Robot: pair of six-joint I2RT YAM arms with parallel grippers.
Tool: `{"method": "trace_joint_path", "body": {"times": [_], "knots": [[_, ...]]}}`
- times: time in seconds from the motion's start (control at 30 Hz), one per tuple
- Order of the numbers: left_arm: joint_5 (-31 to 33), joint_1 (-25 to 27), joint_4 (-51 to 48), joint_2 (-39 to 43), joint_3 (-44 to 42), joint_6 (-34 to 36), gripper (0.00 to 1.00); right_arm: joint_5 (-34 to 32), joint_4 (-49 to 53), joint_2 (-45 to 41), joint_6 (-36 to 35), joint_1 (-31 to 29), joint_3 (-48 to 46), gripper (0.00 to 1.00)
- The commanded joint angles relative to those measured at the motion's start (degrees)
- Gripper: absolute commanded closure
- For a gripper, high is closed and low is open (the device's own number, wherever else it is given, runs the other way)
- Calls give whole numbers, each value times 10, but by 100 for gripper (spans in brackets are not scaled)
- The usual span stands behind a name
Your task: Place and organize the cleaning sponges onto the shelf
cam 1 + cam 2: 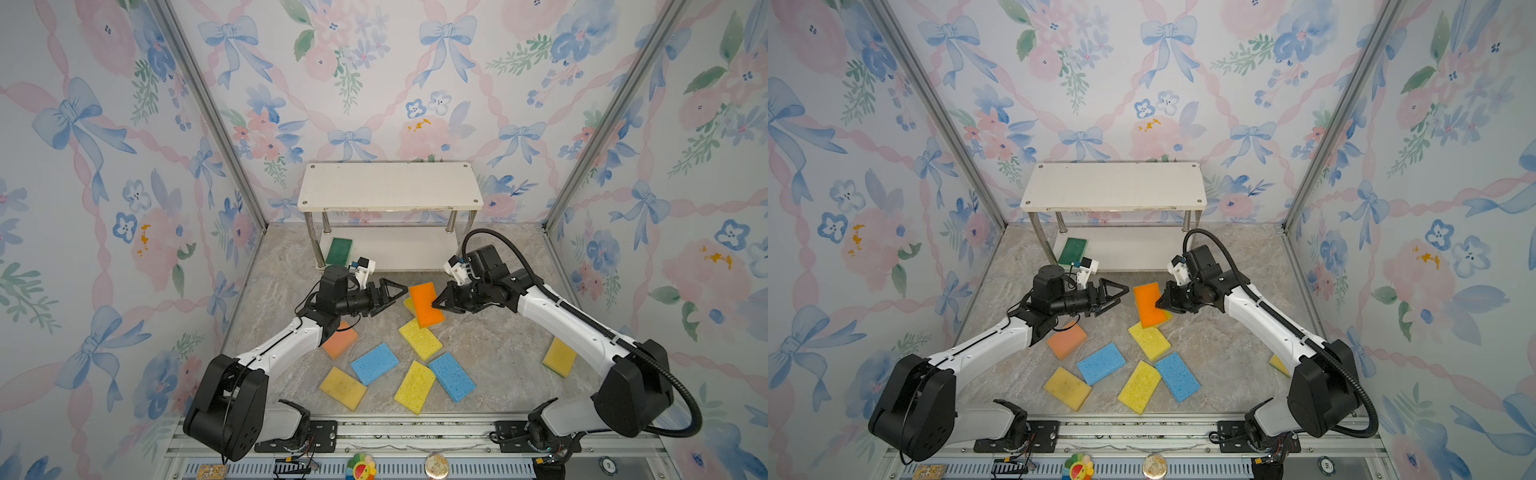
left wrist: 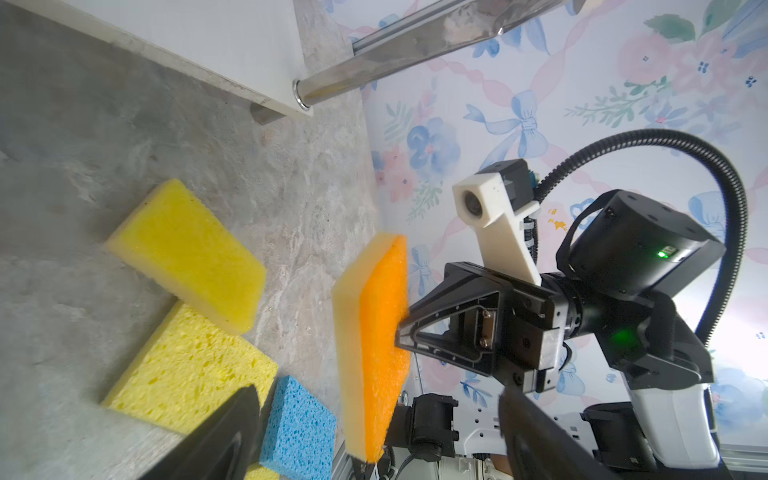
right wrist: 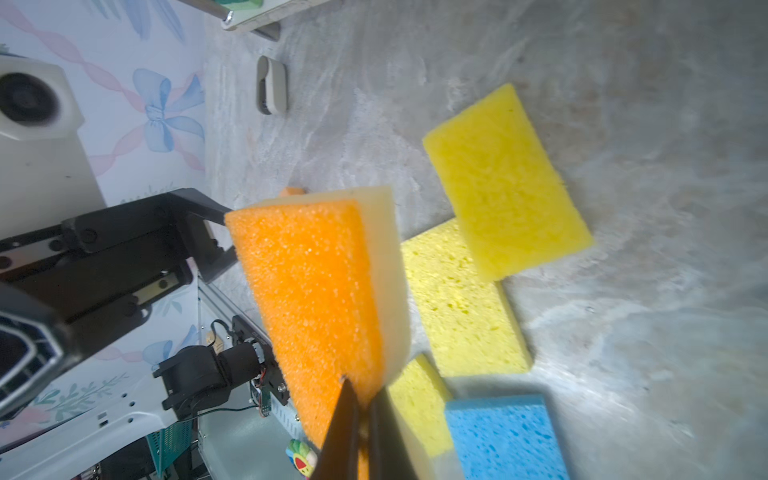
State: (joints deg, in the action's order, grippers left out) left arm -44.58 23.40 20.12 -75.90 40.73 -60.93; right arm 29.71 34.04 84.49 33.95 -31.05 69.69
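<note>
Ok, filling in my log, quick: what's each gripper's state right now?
Left gripper: open, holding nothing.
Right gripper: shut on the orange sponge.

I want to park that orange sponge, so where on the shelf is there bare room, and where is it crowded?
The top board is bare corner to corner. The lower board looks free right of the green sponge at its left end. Crowded: the middle of the floor, with yellow sponges and blue sponges packed close.
</note>
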Motion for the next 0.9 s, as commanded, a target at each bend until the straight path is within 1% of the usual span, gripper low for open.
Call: {"method": "trace_joint_path", "body": {"times": [0.0,0.13,0.17,0.23,0.33,0.4,0.43,0.53,0.57,0.7,0.8,0.87], "knots": [[-19,6,63,6,-12,-38,11,16,-36,24,47,-30,37,93],[-4,6,63,21,-12,-43,16,25,-41,49,53,-53,64,93],[-1,6,63,25,-28,-43,19,26,-43,53,54,-57,69,93],[2,5,64,28,-30,-41,27,29,-51,58,59,-60,73,92],[7,5,64,33,-39,-43,50,31,-62,59,67,-61,71,92],[14,4,64,34,-49,-49,68,31,-59,59,69,-60,72,90],[18,2,64,34,-52,-52,73,32,-58,58,69,-60,72,86],[24,-2,64,35,-52,-52,86,30,-51,42,74,-60,62,72],[25,-5,64,35,-50,-52,89,29,-51,33,78,-59,57,67],[15,-17,64,31,-39,-51,89,29,-53,-8,90,-52,20,53],[0,-27,64,22,-30,-50,90,29,-54,-30,92,-52,-7,48],[-6,-33,63,18,-23,-49,90,31,-62,-39,98,-53,-19,47]]}}
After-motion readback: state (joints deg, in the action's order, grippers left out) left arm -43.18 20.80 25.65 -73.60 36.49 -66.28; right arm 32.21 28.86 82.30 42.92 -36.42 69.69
